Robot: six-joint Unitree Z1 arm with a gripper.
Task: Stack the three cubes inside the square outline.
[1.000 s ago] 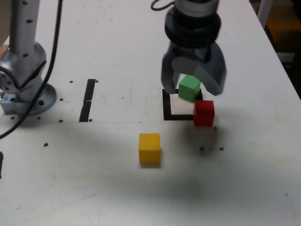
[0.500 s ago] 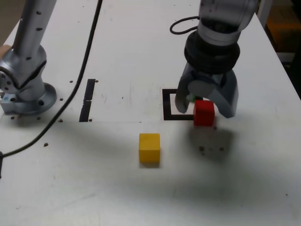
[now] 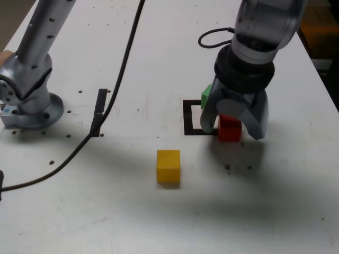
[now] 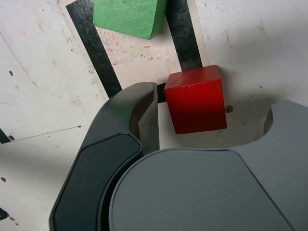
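Note:
My gripper (image 3: 232, 128) is a little above the table, open, with its jaws on either side of the red cube (image 3: 228, 130). In the wrist view the red cube (image 4: 196, 98) sits between the fingers (image 4: 147, 120), close to one and clear of the other. It stands on a corner of the square outline (image 3: 188, 119). The green cube (image 3: 205, 96) is partly hidden behind the gripper; the wrist view shows the green cube (image 4: 127, 17) lying between strips of the outline's black tape (image 4: 91, 45). The yellow cube (image 3: 168, 165) stands alone nearer the front.
The arm's base (image 3: 26, 103) is bolted at the exterior view's left, with a black cable (image 3: 117, 87) trailing across the table. A straight black tape strip (image 3: 98, 112) lies left of the outline. The table's edge runs along the exterior view's right.
The gripper has moved from above the green cube towards the exterior view's right and come down over the red cube. No cube has moved.

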